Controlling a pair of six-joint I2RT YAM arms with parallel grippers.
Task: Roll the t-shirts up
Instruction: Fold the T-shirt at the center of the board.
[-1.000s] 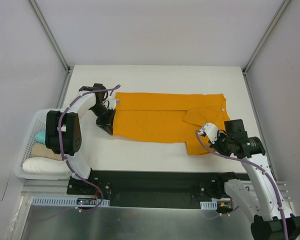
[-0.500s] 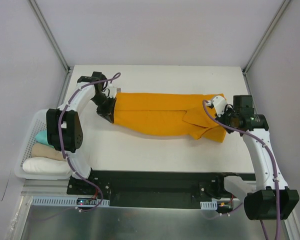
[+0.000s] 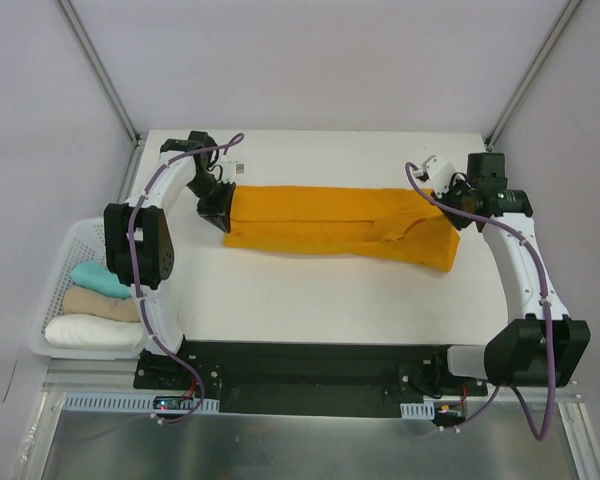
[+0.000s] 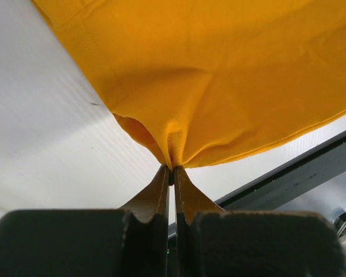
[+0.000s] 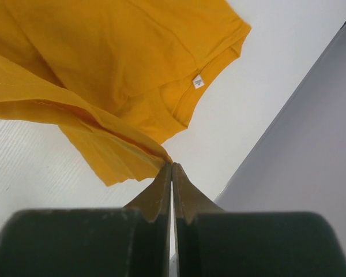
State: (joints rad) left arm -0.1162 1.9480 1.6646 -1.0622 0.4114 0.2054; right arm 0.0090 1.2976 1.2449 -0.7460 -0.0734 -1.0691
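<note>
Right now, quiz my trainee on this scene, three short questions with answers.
1. True or false: the left claw is shut on the orange t-shirt.
2. How many cloth bundles lie in the basket: A one, B three, C five?
3. Fill in: the right claw grips the shirt's ___ end, collar or hem.
Key: 1 true; 2 B; 3 collar.

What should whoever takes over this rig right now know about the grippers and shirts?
Left gripper: shut on the orange t-shirt at its left end.
Right gripper: shut on its edge by the collar.
The shirt lies across the table as a long folded band.
Under way: second lengthwise fold.
To do: rolling it, not yet begun.
Teal t-shirt, tan t-shirt, white t-shirt: bundled in the basket, far left.
</note>
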